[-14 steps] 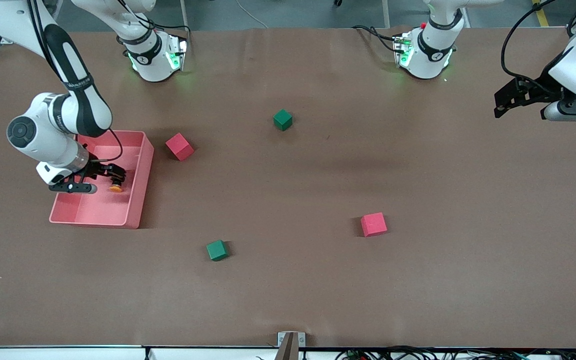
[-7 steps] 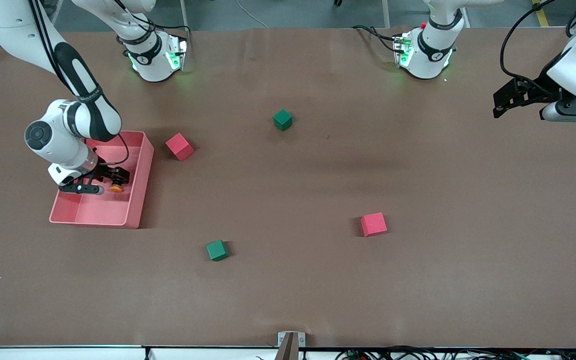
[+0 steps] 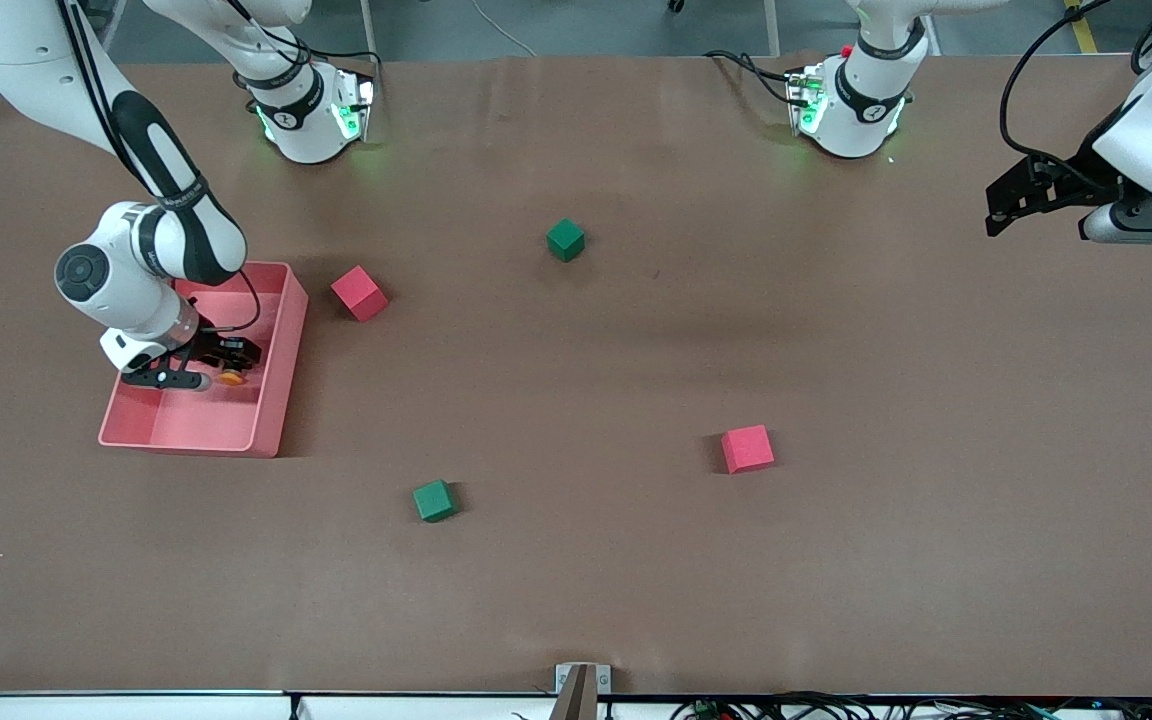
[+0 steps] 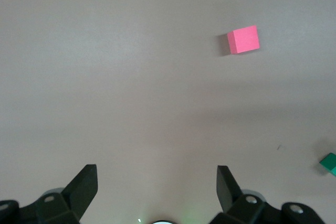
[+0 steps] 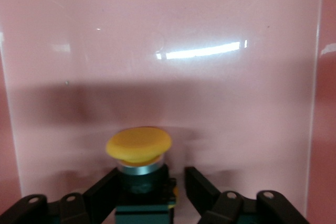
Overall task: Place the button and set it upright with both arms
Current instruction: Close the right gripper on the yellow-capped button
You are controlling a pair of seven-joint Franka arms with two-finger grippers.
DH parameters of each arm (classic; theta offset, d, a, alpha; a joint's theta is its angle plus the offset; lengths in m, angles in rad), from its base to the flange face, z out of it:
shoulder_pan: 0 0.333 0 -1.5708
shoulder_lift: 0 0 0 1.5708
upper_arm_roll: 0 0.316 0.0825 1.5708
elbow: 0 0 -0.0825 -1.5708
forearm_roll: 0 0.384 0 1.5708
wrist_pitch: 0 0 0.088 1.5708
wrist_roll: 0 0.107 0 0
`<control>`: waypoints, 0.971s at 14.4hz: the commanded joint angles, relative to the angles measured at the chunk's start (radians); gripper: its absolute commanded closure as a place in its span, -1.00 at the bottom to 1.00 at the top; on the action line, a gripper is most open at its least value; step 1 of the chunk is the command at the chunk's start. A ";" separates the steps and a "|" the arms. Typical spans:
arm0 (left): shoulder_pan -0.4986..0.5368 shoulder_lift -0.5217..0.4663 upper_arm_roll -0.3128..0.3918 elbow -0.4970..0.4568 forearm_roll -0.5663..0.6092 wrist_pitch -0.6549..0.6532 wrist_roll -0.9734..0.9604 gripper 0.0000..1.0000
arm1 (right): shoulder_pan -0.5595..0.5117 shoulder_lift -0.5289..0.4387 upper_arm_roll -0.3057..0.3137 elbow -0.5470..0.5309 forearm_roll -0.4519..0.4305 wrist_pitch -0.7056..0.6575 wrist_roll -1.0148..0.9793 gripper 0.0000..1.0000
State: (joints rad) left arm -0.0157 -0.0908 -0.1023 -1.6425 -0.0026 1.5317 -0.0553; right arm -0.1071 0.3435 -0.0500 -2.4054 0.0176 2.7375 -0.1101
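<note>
Down inside the pink tray (image 3: 281,385), near the right arm's end of the tabletop, the right gripper (image 5: 176,190) is at the button (image 5: 139,157), which lies against the tray floor with its orange cap clear of the jaws. Main risk, in my judgement: the fingers (image 5: 107,187) bracket only the short black body, one close against it and the other seemingly a little apart, so an off-centre squeeze could tip the button or squirt it out along the smooth floor. A second risk is the tray wall beside the gripper; a lift that drifts sideways could catch the rim and drag the tray. The jaws stand narrowed about the body; whether they have a firm hold cannot be told, since the contact on one side is blurred in the right wrist view. Above the bare tabletop at its own end, the left gripper (image 4: 157,190) waits with its fingers spread wide and nothing between them. Two red cubes (image 3: 359,292) (image 3: 747,449) and two green cubes (image 3: 566,240) (image 3: 434,500) lie scattered on the tabletop, well apart from the tray except the nearest red one.
</note>
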 commanded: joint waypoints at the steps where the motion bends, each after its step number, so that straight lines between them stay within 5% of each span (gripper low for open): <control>1: 0.002 0.000 -0.004 0.007 0.003 -0.005 0.000 -1.00 | -0.013 0.012 0.009 -0.008 -0.008 0.008 0.000 0.51; 4: 0.002 0.002 -0.005 0.009 0.003 -0.005 0.000 -1.00 | -0.011 -0.001 0.010 -0.005 -0.008 0.001 -0.003 0.92; 14: 0.003 0.002 -0.004 0.009 0.003 -0.005 0.000 -1.00 | 0.007 -0.073 0.013 0.215 -0.008 -0.393 -0.002 0.99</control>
State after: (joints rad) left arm -0.0157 -0.0904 -0.1022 -1.6425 -0.0026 1.5317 -0.0558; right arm -0.1039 0.2935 -0.0422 -2.2279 0.0176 2.4177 -0.1109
